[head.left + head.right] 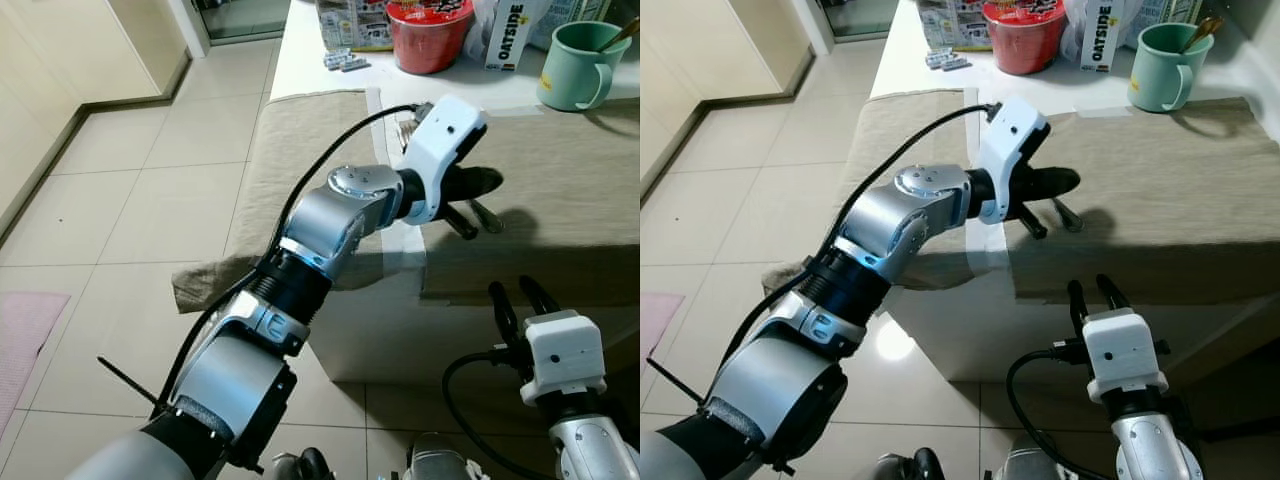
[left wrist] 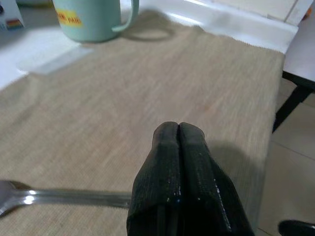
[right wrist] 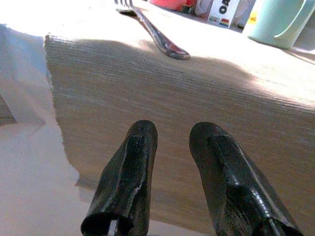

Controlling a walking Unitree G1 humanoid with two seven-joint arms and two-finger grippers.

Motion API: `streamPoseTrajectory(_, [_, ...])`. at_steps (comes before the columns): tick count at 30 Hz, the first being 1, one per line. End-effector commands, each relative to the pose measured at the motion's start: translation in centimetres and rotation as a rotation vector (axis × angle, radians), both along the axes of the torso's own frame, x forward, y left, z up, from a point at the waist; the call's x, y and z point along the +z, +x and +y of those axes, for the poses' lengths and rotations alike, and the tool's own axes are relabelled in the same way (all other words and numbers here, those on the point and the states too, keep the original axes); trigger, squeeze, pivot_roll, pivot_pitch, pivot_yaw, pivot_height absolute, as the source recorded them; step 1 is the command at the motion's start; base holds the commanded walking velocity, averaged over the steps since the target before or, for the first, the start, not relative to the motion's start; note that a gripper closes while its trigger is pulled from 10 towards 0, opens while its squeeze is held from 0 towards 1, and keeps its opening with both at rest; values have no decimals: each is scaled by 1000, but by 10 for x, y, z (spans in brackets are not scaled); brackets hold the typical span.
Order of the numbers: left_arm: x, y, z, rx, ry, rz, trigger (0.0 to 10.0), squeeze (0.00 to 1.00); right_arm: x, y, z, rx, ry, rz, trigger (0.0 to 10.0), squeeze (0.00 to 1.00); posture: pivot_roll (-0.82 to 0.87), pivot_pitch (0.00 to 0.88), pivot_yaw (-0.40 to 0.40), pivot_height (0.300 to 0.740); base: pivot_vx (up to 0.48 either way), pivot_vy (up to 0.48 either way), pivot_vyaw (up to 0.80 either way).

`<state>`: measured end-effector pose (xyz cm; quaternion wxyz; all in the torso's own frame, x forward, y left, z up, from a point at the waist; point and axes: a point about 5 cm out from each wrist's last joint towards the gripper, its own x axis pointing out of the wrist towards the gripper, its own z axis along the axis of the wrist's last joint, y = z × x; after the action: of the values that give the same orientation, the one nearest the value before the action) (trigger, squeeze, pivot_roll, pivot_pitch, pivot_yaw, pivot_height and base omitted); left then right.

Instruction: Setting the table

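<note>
Fork down on the cloth, most of the setting left to do

The fork [image 3: 155, 32] lies flat on the beige cloth [image 1: 560, 200] near the table's front edge, and the left gripper [image 1: 470, 185] hangs just above it with its fingers pressed together on nothing; the handle runs past beside the fingers [image 2: 179, 182], apart from them. As I judge it, one piece of cutlery is placed, and no plate, knife or spoon is laid out, so the job looks barely begun. The right gripper [image 1: 520, 305] waits low before the table edge, fingers a little apart and empty. At the far side stand a green mug [image 1: 575, 65], a red bowl [image 1: 430, 35] and a carton [image 1: 505, 35], crowding the back strip but well apart from the fork. The left forearm itself hides part of the cloth.
</note>
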<state>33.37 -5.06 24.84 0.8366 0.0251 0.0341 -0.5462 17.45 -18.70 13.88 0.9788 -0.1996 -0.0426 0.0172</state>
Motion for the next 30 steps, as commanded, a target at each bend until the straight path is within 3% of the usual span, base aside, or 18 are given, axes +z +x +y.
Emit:
streamPoseTrajectory(1, [-27,-25,-33,-62,-87,116,10000,0,-4,0,3,8,1,10,10000,0,-326,141,204,740,0,0,0])
streamPoseTrajectory(4, [-26,-13,-25,-4,-51,32,10000,0,-3,0,4,10,2,6,10000,0,-327,138,204,740,0,0,0])
streamPoseTrajectory(5, [-27,-3,-17,41,-28,0,10000,0,-3,0,4,10,2,4,10000,0,-329,137,204,740,0,0,0])
streamPoseTrajectory(12, [-33,10,-6,112,15,-4,10000,0,-3,0,4,12,0,2,10000,0,-335,138,203,740,0,0,0])
streamPoseTrajectory(20, [-45,6,-13,92,3,50,10000,0,-3,-2,3,10,-3,7,10000,0,-338,144,201,740,0,0,0])
streamPoseTrajectory(30, [-47,-18,-30,-23,-17,87,10000,0,-4,-1,4,16,-6,10,10000,0,-331,146,202,740,0,0,0])
